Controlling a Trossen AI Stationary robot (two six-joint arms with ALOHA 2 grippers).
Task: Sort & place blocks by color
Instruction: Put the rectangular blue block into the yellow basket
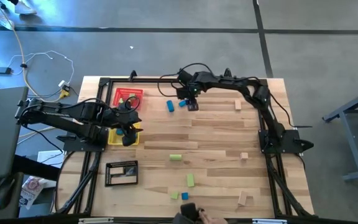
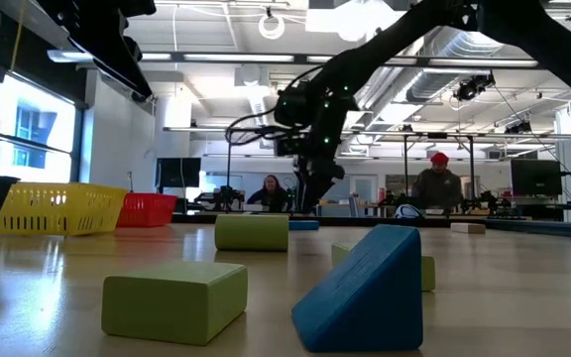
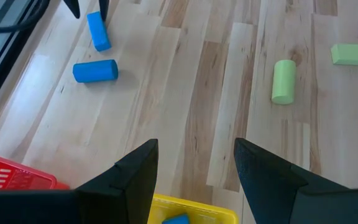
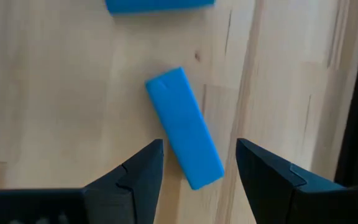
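The right gripper (image 4: 194, 171) hangs with its fingers spread just above a blue bar (image 4: 184, 127) lying flat on the table (image 1: 216, 137) near the far edge, beside a blue cylinder (image 3: 96, 71). The left gripper (image 3: 194, 168), also spread and empty, sits over the yellow tray (image 3: 194, 214), where at least 2 blue blocks lie.

Blue bar (image 4: 184, 127), green cylinder (image 3: 283, 81), yellow tray (image 3: 194, 211), red tray (image 3: 11, 174).

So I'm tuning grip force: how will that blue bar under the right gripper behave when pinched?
The blue bar looks rigid with flat faces, so it should lie still, not roll. It sits skewed between the open right gripper fingers, so closing may twist it. Its smooth finish could slip on the wooden table.
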